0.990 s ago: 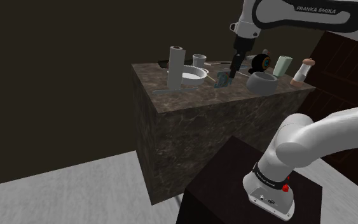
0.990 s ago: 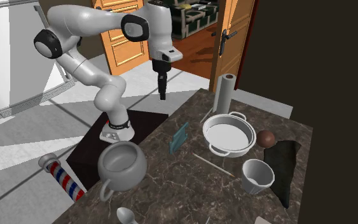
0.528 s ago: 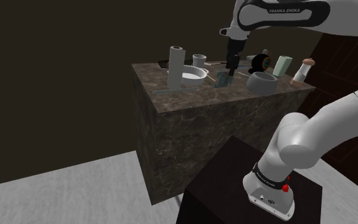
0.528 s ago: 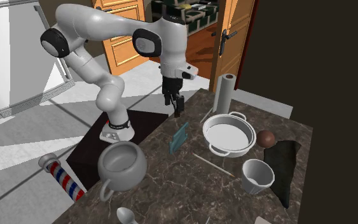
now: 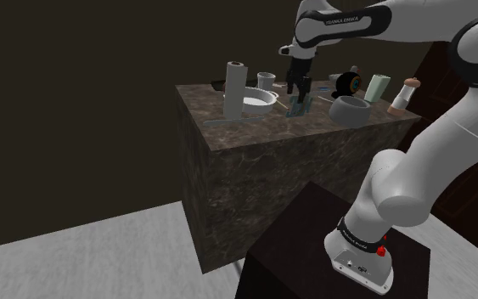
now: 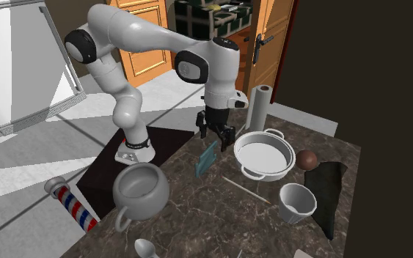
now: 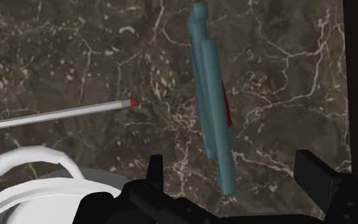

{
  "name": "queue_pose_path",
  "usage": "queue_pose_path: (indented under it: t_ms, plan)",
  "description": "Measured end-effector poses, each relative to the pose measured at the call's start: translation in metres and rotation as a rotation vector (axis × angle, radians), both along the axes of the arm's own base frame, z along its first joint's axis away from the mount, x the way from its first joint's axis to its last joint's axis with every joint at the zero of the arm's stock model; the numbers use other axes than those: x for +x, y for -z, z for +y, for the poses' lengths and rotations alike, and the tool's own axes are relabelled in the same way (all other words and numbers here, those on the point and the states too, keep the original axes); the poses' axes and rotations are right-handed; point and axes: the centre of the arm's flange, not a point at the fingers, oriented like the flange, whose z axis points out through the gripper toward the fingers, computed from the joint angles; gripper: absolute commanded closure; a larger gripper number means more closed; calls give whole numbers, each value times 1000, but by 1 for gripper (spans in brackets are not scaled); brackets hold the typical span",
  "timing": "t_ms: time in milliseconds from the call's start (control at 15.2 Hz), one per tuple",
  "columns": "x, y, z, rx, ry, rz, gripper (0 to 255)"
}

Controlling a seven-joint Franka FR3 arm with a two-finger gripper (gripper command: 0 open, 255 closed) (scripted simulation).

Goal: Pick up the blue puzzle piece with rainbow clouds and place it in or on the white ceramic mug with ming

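I hold the gripper (image 6: 215, 138) just above the blue puzzle piece (image 6: 207, 157), jaws apart and straddling it without touching. The grasp is not yet made, and the lift and the carry to the mug (image 6: 140, 189) are left, as I judge it. The piece (image 7: 209, 108) is a thin teal slab with a red patch on one face, standing on edge on the dark, white-veined marble counter (image 7: 75, 63). The mug is rounded, pale grey and glossy, well apart from it.
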Motion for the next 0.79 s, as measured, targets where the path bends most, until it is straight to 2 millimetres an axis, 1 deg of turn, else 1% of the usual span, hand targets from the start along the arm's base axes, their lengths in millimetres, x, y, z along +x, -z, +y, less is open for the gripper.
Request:
queue_pose_path:
  t_ms: [330, 726, 792]
  plan:
    - [0, 25, -2, 0, -9, 1, 0]
    - [-1, 29, -3, 0, -9, 1, 0]
    - [-1, 29, -3, 0, -9, 1, 255]
